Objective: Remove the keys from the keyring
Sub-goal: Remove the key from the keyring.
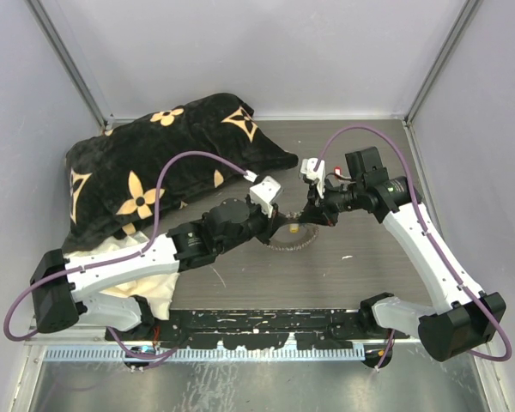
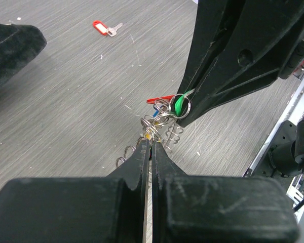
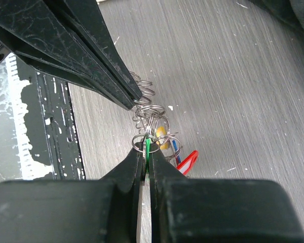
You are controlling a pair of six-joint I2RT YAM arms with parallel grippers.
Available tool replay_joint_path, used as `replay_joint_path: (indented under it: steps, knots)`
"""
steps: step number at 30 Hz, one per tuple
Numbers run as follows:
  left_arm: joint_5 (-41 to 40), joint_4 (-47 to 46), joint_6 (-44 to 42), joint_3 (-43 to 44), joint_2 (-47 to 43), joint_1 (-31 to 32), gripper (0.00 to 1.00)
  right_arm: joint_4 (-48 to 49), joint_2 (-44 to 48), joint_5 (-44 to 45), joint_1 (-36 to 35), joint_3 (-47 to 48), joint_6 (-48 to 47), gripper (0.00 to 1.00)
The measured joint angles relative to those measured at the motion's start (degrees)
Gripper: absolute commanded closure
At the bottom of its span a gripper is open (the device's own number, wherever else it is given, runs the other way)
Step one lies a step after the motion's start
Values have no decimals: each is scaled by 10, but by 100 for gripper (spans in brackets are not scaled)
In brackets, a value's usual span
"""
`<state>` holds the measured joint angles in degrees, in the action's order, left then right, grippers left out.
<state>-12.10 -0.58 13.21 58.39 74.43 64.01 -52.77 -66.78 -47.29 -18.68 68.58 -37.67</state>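
1. One grey wood-grain table [image 1: 369,266] is shown from above, closed in on three sides by pale walls [image 1: 266,51] in a metal frame.
2. One black cushion [image 1: 154,172] is laid over the far left corner; tan flowers and four-point stars are printed on it. One cream cloth [image 1: 112,257] is seen under its near edge.
3. Two white-and-black arms are mounted at the near edge, on one black rail [image 1: 257,326] flecked with white. Two purple cables [image 1: 189,159] are looped, one above each arm.
4. The left gripper [image 2: 151,144] is closed tight on the wire of the keyring, with its two fingers pressed together.
5. The right gripper [image 3: 146,152] is likewise closed, and the head of the green key is pinched between its tips. The two grippers are met tip to tip near the middle of the table.
6. One keyring [image 1: 290,243], a silvery wire coil, is held up between the two grippers, well above the table top.
7. Four coloured key heads are counted at the keyring in the wrist views: one green key [image 3: 148,146], one red key [image 3: 187,162], one yellow key [image 3: 162,134] and one blue key [image 3: 176,147], the last seen only as a sliver. They are bunched on small split rings just below the right gripper's tips.
8. One loose red key [image 2: 102,27] is laid flat on the table, well apart from the keyring, near the cushion.
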Motion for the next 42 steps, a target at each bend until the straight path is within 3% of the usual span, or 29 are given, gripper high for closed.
replay_joint_path:
  steps: [8,18,25,33,42]
  knots:
    - [21,-14,-11,-13,-12,-2,99,0,0,-26,0,-2,-12,99]
    - [134,-17,25,-34,-58,-62,64,-14,0,-32,0,-2,-46,99]
    - [231,-52,-7,-87,-139,-98,49,-56,0,-47,0,-2,-120,99]
    - [328,-73,-127,-118,-153,-97,49,-131,-8,-36,-31,1,-242,99]
    - [393,-130,-185,-137,-135,-97,51,-163,-28,18,-95,11,-299,99]
